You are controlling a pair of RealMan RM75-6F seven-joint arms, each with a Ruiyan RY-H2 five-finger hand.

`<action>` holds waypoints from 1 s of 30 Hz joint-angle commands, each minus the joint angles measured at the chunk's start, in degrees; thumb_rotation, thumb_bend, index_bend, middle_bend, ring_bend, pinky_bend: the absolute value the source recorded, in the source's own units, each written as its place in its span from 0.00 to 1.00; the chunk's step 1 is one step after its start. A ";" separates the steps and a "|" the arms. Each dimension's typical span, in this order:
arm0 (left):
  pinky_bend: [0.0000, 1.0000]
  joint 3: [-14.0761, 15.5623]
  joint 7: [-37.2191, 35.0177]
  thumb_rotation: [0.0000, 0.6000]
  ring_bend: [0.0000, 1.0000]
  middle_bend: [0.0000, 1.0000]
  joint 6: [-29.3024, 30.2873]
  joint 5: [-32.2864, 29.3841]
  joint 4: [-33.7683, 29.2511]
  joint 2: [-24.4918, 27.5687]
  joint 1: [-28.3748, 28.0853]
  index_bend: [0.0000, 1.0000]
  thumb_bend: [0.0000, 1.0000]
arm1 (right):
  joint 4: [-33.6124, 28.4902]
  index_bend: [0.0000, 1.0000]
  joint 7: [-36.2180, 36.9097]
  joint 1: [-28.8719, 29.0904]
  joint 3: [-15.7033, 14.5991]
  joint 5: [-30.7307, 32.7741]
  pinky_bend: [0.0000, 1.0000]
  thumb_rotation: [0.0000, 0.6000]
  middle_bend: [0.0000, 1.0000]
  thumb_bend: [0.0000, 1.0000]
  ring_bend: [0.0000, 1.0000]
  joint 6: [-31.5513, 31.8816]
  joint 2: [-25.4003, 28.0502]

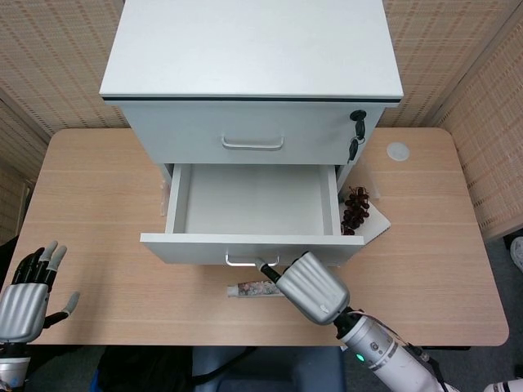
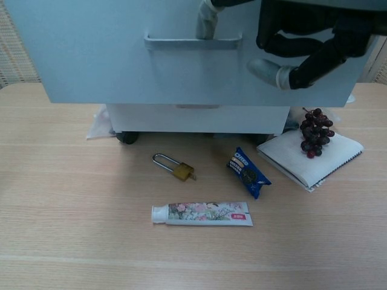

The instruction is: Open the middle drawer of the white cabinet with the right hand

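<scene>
Right hand (image 1: 315,287): one finger (image 2: 207,18) hooked behind the drawer handle (image 2: 192,42), the rest curled clear of the front; counts as holding the handle. Middle drawer (image 1: 253,204): drawn well out of the white cabinet (image 1: 253,73), interior bare. Recommended handling, by judgement: pull straight and level along the runners, hook seated mid-handle, stop short of the end. Left hand (image 1: 29,298): fingers apart, holding nothing, at the table (image 1: 98,204) edge. Obscured: padlock and snack packet under the drawer in the head view; toothpaste tube (image 2: 202,214) partly so; hand top cropped in the chest view.
</scene>
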 commanded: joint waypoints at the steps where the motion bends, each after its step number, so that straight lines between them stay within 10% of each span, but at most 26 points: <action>1: 0.09 -0.05 0.02 1.00 0.00 0.00 0.06 0.00 -0.05 0.02 0.01 0.02 0.31 | -0.02 0.22 1.59 -1.48 -0.70 -3.74 0.97 1.00 0.89 0.46 0.94 0.50 0.38; 17: 0.09 -0.38 0.48 1.00 0.00 0.00 -1.01 -0.89 -0.17 0.04 -0.44 0.02 0.31 | 9.49 0.29 21.17 -17.44 -0.13 -27.72 0.93 1.00 0.79 0.46 0.81 25.34 5.33; 30: 0.09 -0.56 1.95 1.00 0.00 0.00 -1.39 -1.23 -1.22 -0.17 -0.76 0.02 0.31 | 20.85 0.31 34.07 -31.91 -2.70 -13.36 0.84 1.00 0.67 0.46 0.69 32.86 10.24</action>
